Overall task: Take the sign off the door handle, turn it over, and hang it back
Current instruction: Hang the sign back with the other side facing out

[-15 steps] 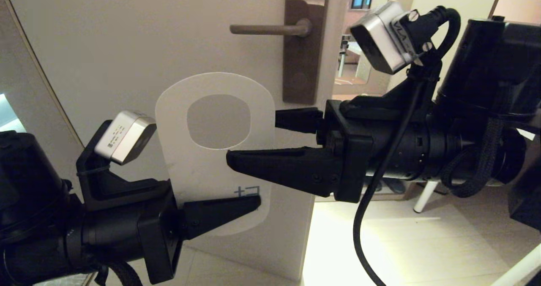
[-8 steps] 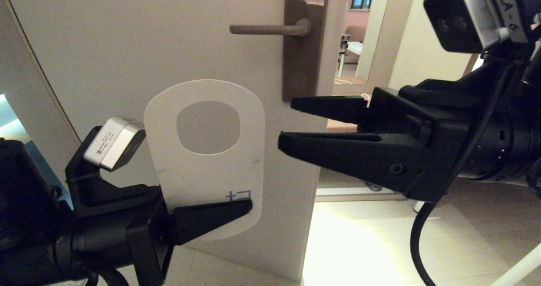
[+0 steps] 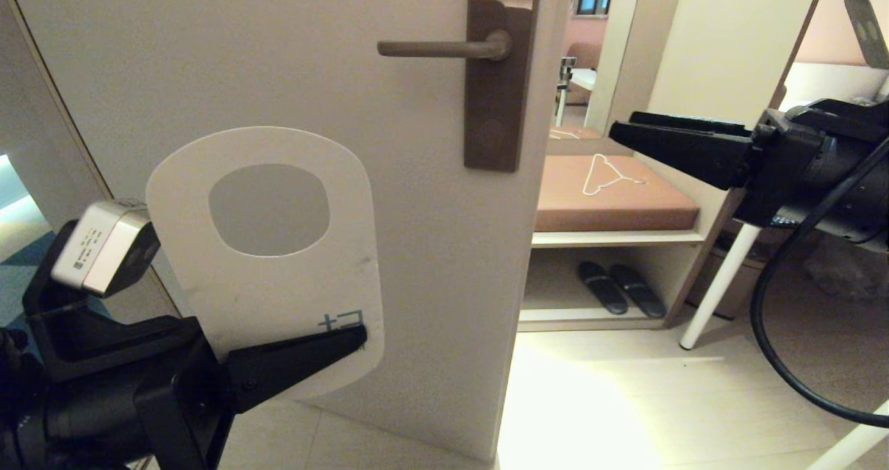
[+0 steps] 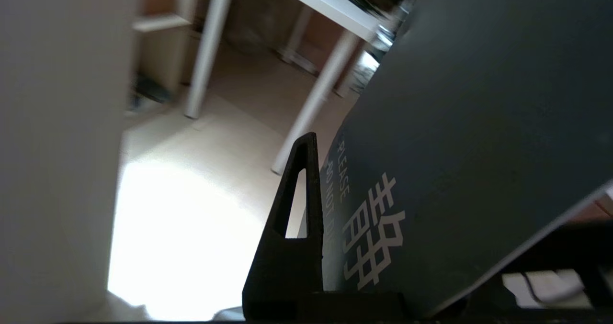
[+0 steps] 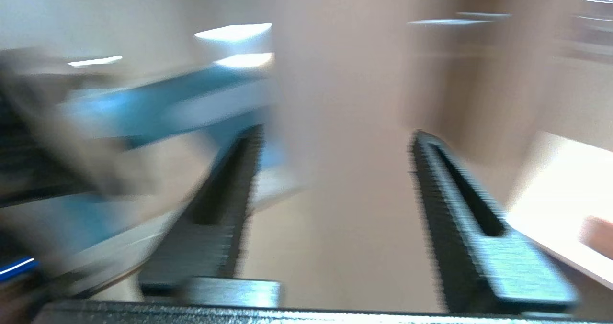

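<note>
**Sign off the handle, pinched low by the left end effector**

The door [image 3: 229, 60] fills the left and centre of the head view, with its free edge toward the right. Past that edge stands a low bench [image 3: 615, 203] with a brown cushion, a white hanger [image 3: 611, 175] lying on it and a pair of dark slippers [image 3: 618, 288] on the shelf below.

The door handle [image 3: 444, 48] sits high near the door's free edge, a bare horizontal lever on a tall bronze backplate [image 3: 496, 74].

The sign [image 3: 267, 275] is held in front of the door's lower left part, below and to the left of the lever and well apart from it. Its white face is toward the head camera, large hole uppermost. The left wrist view shows its slate-blue face [image 4: 479, 123] with "PLEASE DO NOT" lettering.

The left end effector [image 3: 347, 338] is clamped narrow on the sign's bottom edge, one finger [image 4: 297, 209] flat against the blue side.

The right end effector [image 3: 621, 130] hangs at the right, beyond the door's edge, level and pointing toward the backplate. Its fingers [image 5: 459, 204] stand apart with nothing between them.
</note>
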Available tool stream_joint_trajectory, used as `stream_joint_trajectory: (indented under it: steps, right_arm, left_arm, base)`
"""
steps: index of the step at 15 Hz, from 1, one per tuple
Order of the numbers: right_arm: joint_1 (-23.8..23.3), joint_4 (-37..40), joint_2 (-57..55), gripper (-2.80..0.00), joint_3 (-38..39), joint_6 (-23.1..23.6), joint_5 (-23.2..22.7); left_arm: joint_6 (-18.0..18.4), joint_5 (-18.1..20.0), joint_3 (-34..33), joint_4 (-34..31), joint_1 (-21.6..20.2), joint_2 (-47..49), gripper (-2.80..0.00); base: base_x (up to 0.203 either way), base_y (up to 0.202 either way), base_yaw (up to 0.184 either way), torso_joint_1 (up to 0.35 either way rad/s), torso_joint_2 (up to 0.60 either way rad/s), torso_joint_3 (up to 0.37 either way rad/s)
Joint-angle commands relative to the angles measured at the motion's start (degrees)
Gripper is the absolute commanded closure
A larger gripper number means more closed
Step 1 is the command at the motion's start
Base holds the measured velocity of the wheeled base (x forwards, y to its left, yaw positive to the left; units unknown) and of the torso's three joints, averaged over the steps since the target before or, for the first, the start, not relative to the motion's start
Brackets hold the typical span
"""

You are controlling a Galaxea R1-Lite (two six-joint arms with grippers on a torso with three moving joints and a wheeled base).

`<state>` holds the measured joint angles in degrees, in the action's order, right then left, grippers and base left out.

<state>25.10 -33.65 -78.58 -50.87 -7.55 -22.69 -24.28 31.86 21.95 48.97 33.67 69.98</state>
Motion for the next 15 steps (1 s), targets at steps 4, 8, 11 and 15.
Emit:
stream_joint_trajectory:
  steps: [4, 8, 11, 15]
  right_arm:
    - [-12.5, -0.9, 5.0, 0.00, 11.9, 5.4, 15.1]
    - [-19.8, -5.5, 10.3, 0.00, 26.1, 5.9, 19.5]
    - [-21.6, -10.1, 14.6, 0.00, 38.6, 5.3, 19.6]
    - [-22.0, -10.4, 23.3, 0.00, 50.3, 5.1, 16.9]
  left_arm:
    - [2.9, -8.2, -1.5, 0.1, -0.2, -2.6, 0.00]
    - [11.3, -19.3, -5.5, -0.1, -0.2, -3.0, 0.00]
    - [15.5, -24.2, -5.5, -3.2, -0.2, -5.4, 0.00]
    - [18.4, -26.0, -6.6, -12.0, -0.2, -11.3, 0.00]
  base:
    - [0.000, 0.000, 0.000, 0.000, 0.00, 0.000]
    - [0.000, 0.000, 0.000, 0.000, 0.00, 0.000]
    - [0.000, 0.000, 0.000, 0.000, 0.00, 0.000]
    - [0.000, 0.000, 0.000, 0.000, 0.00, 0.000]
